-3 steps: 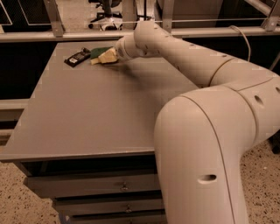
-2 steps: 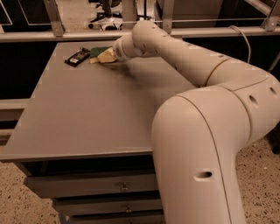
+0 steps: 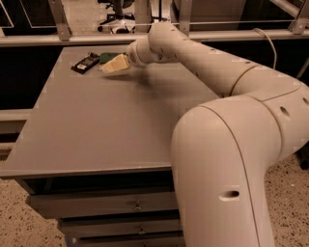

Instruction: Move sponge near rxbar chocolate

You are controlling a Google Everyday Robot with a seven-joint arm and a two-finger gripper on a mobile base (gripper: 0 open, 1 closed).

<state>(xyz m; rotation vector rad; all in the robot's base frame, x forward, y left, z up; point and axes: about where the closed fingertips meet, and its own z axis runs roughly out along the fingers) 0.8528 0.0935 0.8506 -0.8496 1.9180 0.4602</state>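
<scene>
The sponge (image 3: pixel 114 64), with pale yellow foam facing me and its dark green top behind, sits tilted at the tip of my gripper (image 3: pixel 123 60) at the far left part of the grey table (image 3: pixel 106 130). The gripper is open at the sponge and reaches in from the right; its tips are mostly hidden by the sponge and wrist. The rxbar chocolate (image 3: pixel 86 63), a flat black wrapper, lies on the table just left of the sponge, a small gap apart.
My large white arm (image 3: pixel 227 144) fills the right side and covers the table's right edge. Drawers (image 3: pixel 137 206) sit under the table front. A metal railing (image 3: pixel 58 19) and an office chair (image 3: pixel 116 12) stand behind the table.
The gripper has opened, and the sponge is still close to the rxbar chocolate. The bar has not moved.
</scene>
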